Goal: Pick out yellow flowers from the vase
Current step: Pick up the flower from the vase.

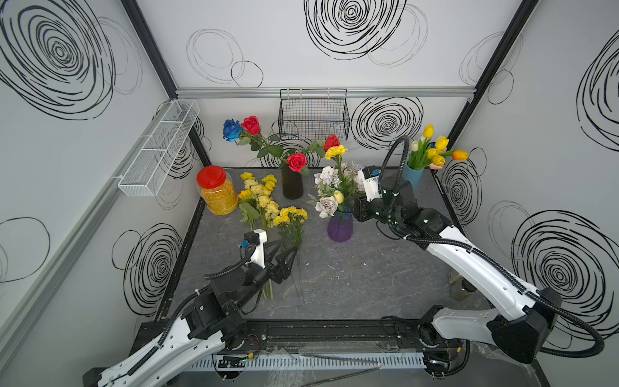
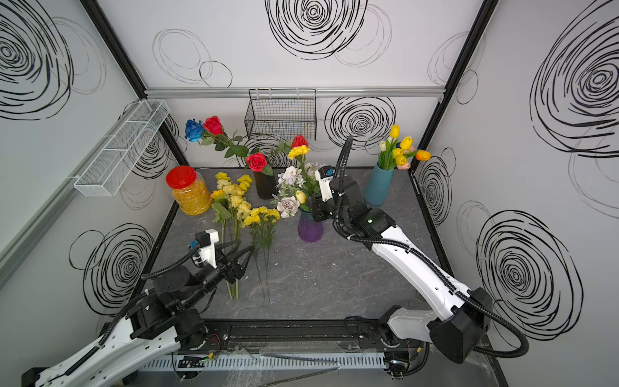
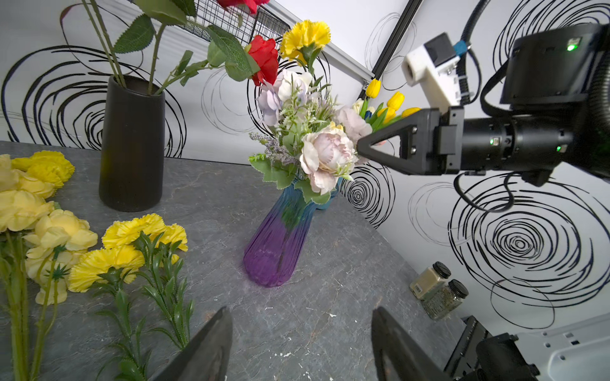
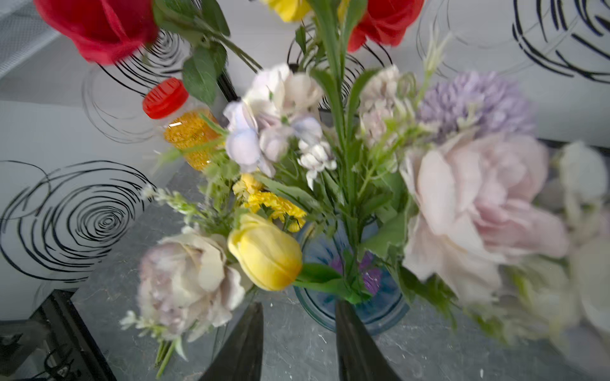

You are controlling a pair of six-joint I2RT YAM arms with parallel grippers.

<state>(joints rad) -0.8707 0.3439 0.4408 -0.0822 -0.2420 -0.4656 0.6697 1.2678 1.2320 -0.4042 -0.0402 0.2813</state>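
On a stretched arm, the right claw (image 4: 297,306) stands apart beside the yellow tulip (image 4: 264,252) in the purple vase (image 1: 339,228). The left claw (image 1: 288,247), also apart, hovers over yellow flowers (image 1: 264,201) lying on the worktop (image 1: 368,274).

loose flowers (image 1: 264,201) lie on table (image 1: 368,274) | jar (image 1: 217,197) left of them | bouquet vase (image 1: 339,228) right

Even bright light; faint shadows. Wide-angle bending at edges. Right wrist view motion-blurred; yellow tulip (image 4: 264,252) smeared.
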